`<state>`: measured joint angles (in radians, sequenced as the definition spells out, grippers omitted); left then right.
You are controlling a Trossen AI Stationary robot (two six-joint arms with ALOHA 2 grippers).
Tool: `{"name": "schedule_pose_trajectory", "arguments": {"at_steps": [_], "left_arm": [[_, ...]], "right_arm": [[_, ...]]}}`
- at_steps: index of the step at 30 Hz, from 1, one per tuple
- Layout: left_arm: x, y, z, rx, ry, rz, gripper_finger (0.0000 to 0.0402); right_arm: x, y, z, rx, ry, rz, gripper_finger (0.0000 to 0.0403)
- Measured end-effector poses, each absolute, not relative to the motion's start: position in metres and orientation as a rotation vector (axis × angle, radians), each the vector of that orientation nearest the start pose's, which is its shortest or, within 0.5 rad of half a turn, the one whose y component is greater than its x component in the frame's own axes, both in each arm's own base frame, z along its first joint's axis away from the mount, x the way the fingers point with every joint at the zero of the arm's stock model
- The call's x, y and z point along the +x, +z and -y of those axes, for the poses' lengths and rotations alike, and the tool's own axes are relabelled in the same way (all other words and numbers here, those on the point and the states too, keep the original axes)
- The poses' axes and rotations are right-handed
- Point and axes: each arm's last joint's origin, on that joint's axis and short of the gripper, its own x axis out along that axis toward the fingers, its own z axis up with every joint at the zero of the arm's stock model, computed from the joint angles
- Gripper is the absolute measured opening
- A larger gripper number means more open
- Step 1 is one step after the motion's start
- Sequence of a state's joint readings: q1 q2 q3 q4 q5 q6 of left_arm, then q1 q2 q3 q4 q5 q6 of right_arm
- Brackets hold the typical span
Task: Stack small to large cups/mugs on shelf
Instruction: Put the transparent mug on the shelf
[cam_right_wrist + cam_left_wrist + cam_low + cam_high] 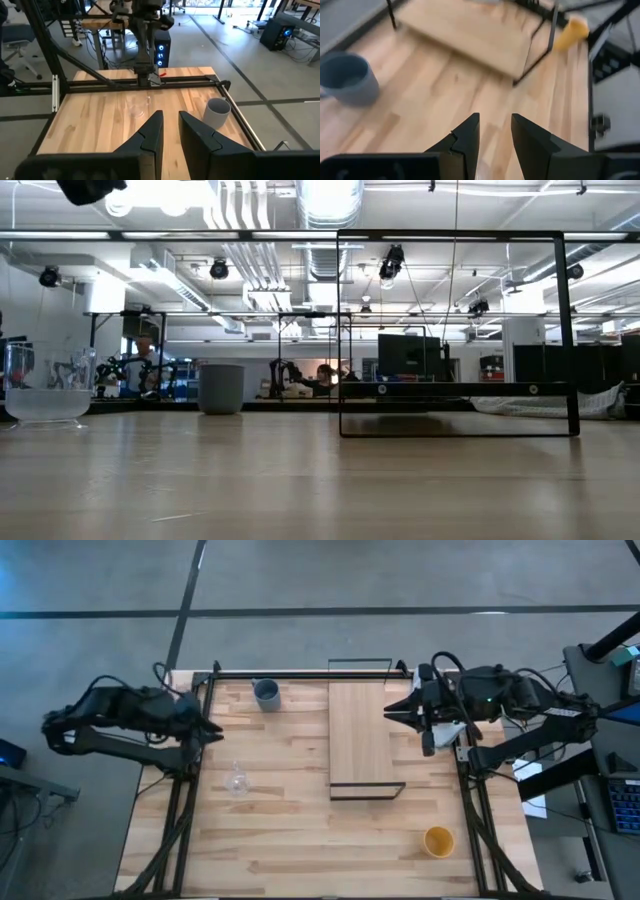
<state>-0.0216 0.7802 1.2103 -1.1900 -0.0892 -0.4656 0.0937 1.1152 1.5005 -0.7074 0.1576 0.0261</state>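
Observation:
A blue-grey cup stands on its base at the table's far side, left of the shelf. It also shows in the low view. A tiny clear glass stands left of centre and shows in the low view. A yellow-orange cup stands near the front right corner. The shelf is a light-wood board with black wire ends, standing on the table. My left gripper hovers at the table's left edge, slightly open and empty. My right gripper hovers over the shelf's right edge, slightly open and empty.
A black frame rail runs along the table's far edge. The shelf's wire end rises above the board. Bare planks lie between the glass and the yellow-orange cup. A person shows in the room far behind the table.

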Motion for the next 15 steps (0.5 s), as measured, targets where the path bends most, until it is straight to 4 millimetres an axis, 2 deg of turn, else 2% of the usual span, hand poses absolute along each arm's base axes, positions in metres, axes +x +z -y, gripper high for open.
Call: {"name": "schedule_pose_trajectory", "arguments": {"at_steps": [6, 15], "left_arm": [[0.112, 0.365, 0.001, -0.394, 0.251, -0.896, 0.0098], [0.128, 0.332, 0.001, -0.409, 0.334, -1.14, 0.0098]], "right_arm": [[0.2, 0.458, -0.014, -0.01, -0.068, -0.32, 0.0054], [0.2, 0.458, -0.014, 0.056, -0.079, -0.317, 0.0054]]}}
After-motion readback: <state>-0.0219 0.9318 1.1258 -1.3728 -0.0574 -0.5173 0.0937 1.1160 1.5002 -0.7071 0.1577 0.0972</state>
